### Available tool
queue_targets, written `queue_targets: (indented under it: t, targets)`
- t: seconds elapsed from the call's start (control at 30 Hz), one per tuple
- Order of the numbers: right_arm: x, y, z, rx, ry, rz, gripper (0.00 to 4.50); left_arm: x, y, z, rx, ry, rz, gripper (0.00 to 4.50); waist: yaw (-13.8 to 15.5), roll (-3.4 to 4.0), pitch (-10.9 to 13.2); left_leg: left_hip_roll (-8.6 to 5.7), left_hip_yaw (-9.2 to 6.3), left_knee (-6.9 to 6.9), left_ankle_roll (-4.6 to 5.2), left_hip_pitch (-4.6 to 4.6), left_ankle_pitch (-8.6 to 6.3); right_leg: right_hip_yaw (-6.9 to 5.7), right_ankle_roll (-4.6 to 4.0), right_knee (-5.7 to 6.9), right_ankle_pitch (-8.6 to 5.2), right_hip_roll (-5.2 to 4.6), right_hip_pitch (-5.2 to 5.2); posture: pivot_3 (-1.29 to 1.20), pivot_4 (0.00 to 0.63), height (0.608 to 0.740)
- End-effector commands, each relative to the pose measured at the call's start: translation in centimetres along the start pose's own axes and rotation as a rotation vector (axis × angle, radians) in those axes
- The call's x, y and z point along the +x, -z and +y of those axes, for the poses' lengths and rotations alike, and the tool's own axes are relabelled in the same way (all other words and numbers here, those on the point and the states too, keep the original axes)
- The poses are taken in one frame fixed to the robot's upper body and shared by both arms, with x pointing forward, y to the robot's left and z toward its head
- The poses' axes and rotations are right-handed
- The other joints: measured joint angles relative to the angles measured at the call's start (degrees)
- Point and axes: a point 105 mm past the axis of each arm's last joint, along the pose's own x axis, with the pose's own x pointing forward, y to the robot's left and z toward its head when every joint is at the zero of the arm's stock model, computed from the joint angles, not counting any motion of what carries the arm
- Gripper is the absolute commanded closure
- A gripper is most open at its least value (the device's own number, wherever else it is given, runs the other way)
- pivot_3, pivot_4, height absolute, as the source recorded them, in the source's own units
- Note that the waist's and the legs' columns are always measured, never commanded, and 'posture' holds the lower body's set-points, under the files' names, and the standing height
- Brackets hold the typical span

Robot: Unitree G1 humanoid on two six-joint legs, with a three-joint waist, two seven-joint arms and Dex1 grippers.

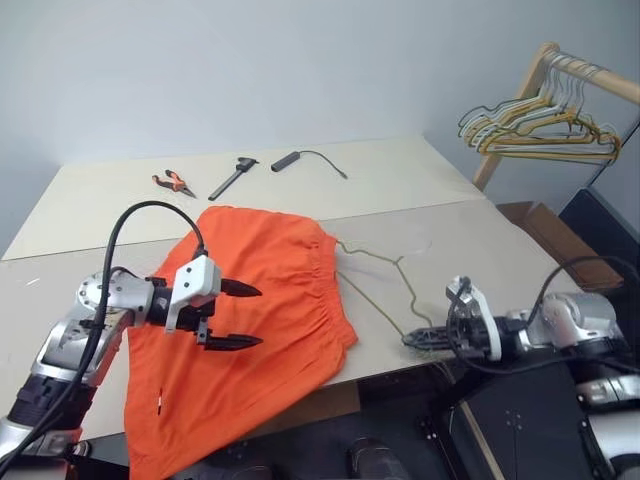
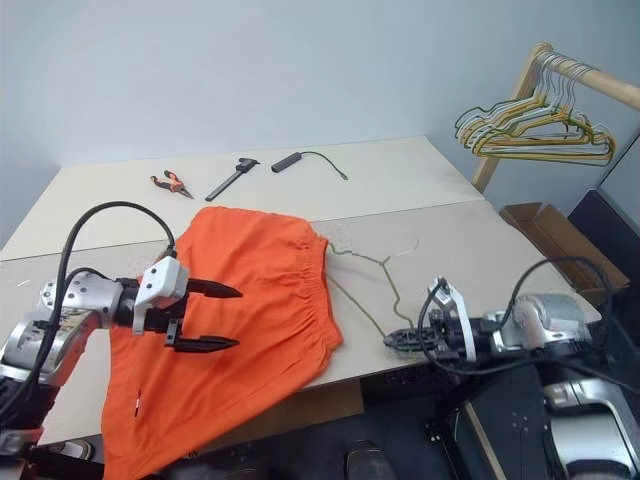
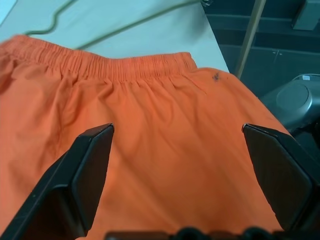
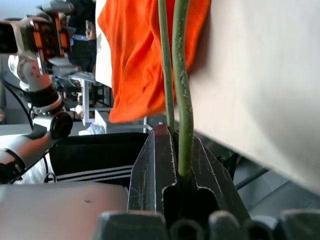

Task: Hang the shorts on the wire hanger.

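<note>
The orange shorts (image 1: 270, 260) lie flat on the table (image 1: 460, 225), waistband toward the right, with one leg drooping over the front edge. My left gripper (image 1: 258, 317) hovers open just above the fabric, jaws spread wide over the shorts (image 3: 165, 95) in the left wrist view. The thin wire hanger (image 1: 398, 263) lies on the table just right of the waistband. At the front edge my right gripper (image 1: 418, 339) is shut on the hanger's near corner. In the right wrist view the wire (image 4: 181, 90) runs out from between the closed fingers (image 4: 155, 165).
Orange-handled pliers (image 1: 174, 181), a black tool (image 1: 232, 178) and a black cylinder with a cable (image 1: 287, 160) lie at the table's far side. A bunch of hangers (image 1: 540, 128) hangs on a wooden rack at the right. A cardboard box (image 1: 552, 228) sits beyond the table's right edge.
</note>
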Motion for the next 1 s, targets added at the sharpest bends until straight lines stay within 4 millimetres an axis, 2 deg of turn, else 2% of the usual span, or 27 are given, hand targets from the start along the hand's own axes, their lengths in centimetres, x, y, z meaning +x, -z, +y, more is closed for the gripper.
queue_targets:
  t: [0.03, 0.27, 0.37, 0.63, 0.77, 0.93, 1.0]
  targets:
    - [0.6, -0.6, 0.1, -0.009, -0.030, 0.038, 4.50, -0.4, -0.8, 0.0, 0.041, -0.022, 0.002, 0.03, 0.2, 0.00, 0.0, -0.01, 0.00, 0.00, 0.00, 0.00, 0.00, -0.01, 0.00, 0.01, 0.00, 0.00, 0.00, -0.04, 0.000, 0.740]
    - [1.7, -1.7, -0.5, -0.034, -0.033, 0.096, 4.50, -0.5, -0.6, -0.4, 0.040, -0.044, 0.011, 0.03, 1.3, 0.01, 0.0, -0.02, 0.02, 0.20, 0.01, -0.08, -0.01, 0.02, 0.00, 0.29, 0.00, -0.03, -0.13, -0.01, 0.000, 0.740]
    - [2.2, -2.9, -0.7, -0.060, -0.006, 0.086, 4.50, -0.2, -0.9, -0.3, 0.044, -0.056, 0.001, 0.03, 1.5, 0.02, 0.0, -0.01, 0.00, 0.38, 0.04, -0.06, -0.03, -0.01, -0.01, 0.43, -0.01, -0.01, -0.08, 0.00, 0.000, 0.740]
    - [1.9, -6.3, -0.8, -0.119, 0.052, -0.057, 4.50, -0.3, -0.5, -0.7, 0.043, -0.052, 0.015, 0.03, 2.0, 0.03, 0.0, -0.04, 0.01, 0.45, 0.06, -0.20, -0.05, -0.03, 0.00, 0.43, -0.01, -0.06, -0.16, 0.00, 0.000, 0.740]
    - [1.5, -7.4, -0.8, -0.134, 0.070, -0.126, 4.50, -0.4, -0.4, -0.6, 0.044, -0.054, 0.019, 0.03, 2.4, 0.04, 0.0, -0.02, 0.01, 0.45, 0.06, -0.17, -0.05, -0.03, -0.01, 0.46, -0.01, -0.06, -0.14, -0.01, 0.000, 0.740]
    - [1.8, -7.7, -0.9, -0.292, 0.132, -0.092, 4.50, 0.0, -0.5, -0.6, 0.047, -0.046, 0.012, 0.03, 2.8, 0.10, 0.0, -0.02, 0.03, 0.45, 0.05, -0.16, -0.05, -0.02, -0.01, 0.48, -0.01, -0.05, -0.16, -0.02, 0.000, 0.740]
    - [2.2, -7.8, -1.0, -0.408, 0.182, -0.086, 4.50, 0.2, -0.8, -0.3, 0.059, -0.049, 0.004, 0.03, 2.8, 0.10, 0.0, -0.02, 0.03, 0.45, 0.05, -0.17, -0.05, -0.02, -0.01, 0.49, -0.01, -0.05, -0.18, -0.03, 0.000, 0.740]
